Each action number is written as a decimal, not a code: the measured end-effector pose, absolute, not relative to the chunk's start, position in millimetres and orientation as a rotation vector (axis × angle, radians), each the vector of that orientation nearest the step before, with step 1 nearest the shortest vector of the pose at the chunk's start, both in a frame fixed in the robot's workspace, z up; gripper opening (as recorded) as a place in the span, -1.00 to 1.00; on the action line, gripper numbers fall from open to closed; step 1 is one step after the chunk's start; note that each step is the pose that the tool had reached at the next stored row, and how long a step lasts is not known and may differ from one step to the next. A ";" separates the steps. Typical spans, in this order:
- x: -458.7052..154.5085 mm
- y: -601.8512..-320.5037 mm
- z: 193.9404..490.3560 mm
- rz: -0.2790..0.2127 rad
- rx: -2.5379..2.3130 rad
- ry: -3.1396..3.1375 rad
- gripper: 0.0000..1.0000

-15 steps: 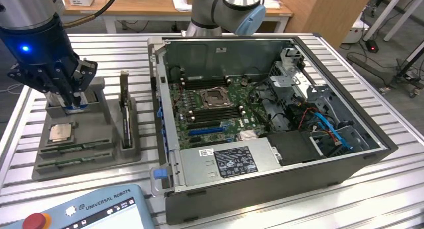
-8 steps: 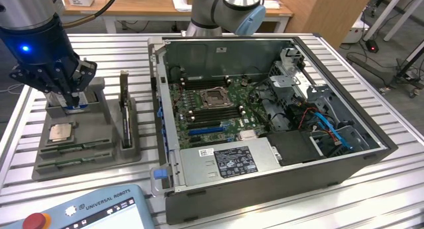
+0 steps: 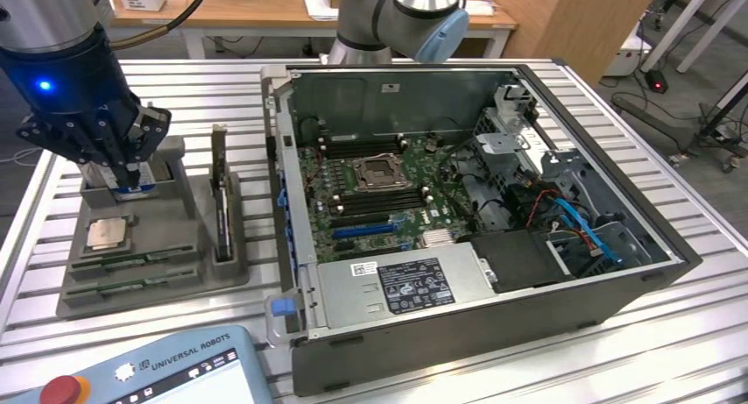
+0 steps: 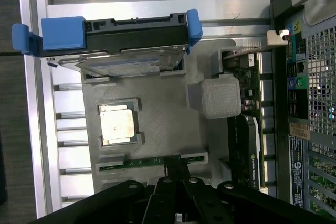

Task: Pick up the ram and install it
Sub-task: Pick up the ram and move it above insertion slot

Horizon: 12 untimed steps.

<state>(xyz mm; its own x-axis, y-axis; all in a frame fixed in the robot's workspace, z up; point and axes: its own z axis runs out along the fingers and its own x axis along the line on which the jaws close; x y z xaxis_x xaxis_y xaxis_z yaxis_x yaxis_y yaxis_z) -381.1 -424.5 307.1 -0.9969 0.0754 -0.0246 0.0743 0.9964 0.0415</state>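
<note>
Gripper (image 3: 131,189) clenched shut over the ram (image 4: 149,160) in the tray (image 3: 187,281), nine o'clock from the computer case (image 3: 468,351); grasp unconfirmed.

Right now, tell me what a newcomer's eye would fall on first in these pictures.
The open computer case takes up the middle and the exterior view's right, its green motherboard bare. At the exterior view's left the gripper, under a glowing blue light, hangs over the grey parts tray. In the tray a drive with bright blue rails stands out, and the ram lies close to the gripper.
</note>
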 end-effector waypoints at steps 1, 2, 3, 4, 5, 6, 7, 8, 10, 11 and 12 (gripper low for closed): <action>-381.1 -424.5 307.1 0.063 0.117 3.113 -0.80; -381.1 -424.5 307.1 0.063 0.117 3.113 -0.78; -381.1 -424.5 307.1 0.063 0.117 3.113 -0.78; -381.1 -424.5 307.1 0.063 0.117 3.113 -0.67; -381.1 -424.5 307.1 0.063 0.117 3.113 -0.54; -381.1 -424.5 307.1 0.063 0.117 3.113 -0.54; -381.1 -424.5 307.1 0.063 0.117 3.113 -0.41; -381.1 -424.5 307.1 0.063 0.117 3.113 -0.41; -381.1 -424.5 307.1 0.063 0.117 3.113 -0.41; -381.1 -424.5 307.1 0.063 0.117 3.113 -0.41; -381.1 -424.5 307.2 0.063 0.117 3.113 -0.41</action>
<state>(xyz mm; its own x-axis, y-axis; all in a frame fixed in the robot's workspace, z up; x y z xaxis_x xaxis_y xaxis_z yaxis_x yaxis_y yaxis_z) -381.1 -424.5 307.2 -0.9969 0.0754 -0.0245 0.0743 0.9964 0.0415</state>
